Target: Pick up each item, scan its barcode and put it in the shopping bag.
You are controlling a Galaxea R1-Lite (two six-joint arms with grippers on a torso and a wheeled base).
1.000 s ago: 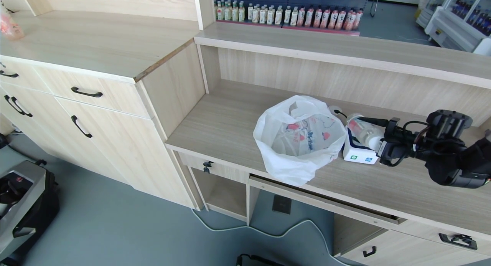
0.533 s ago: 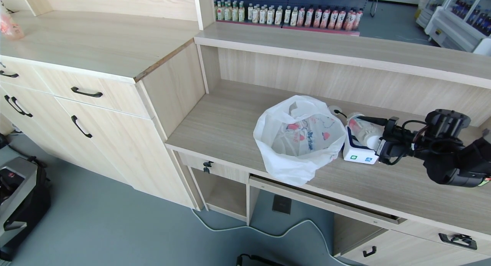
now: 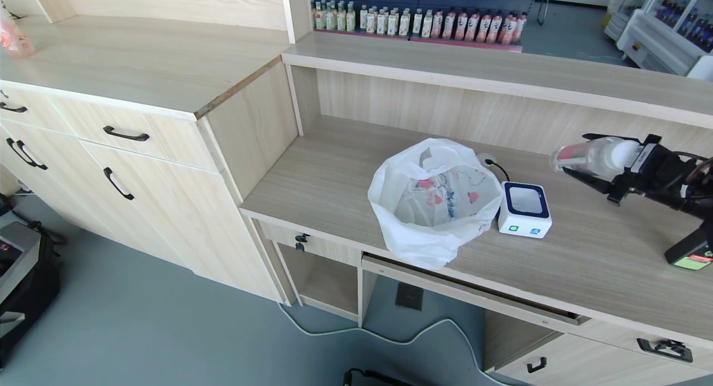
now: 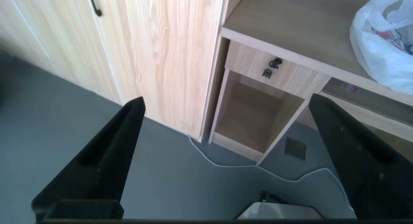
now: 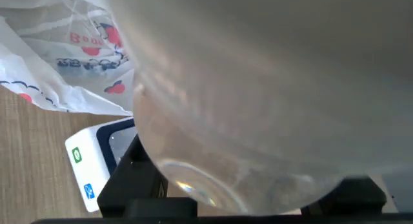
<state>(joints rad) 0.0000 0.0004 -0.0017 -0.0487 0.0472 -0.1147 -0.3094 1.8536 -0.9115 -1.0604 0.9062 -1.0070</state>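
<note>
Head view: the bottle (image 3: 604, 152) lies sideways, pinched in the right pincer (image 3: 576, 154), above the counter (image 3: 585, 252).

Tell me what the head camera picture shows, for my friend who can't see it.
The robot's right gripper holds a clear bottle sideways in the air above a wooden counter. On the counter, to the robot's left of the bottle, a small white barcode scanner and an open white shopping bag sit side by side.

You can see that the right gripper (image 3: 582, 156) has lifted the bottle (image 3: 604, 151) away from the scanner (image 3: 525, 209), higher and further to the right. The scanner's top is now uncovered.
</note>
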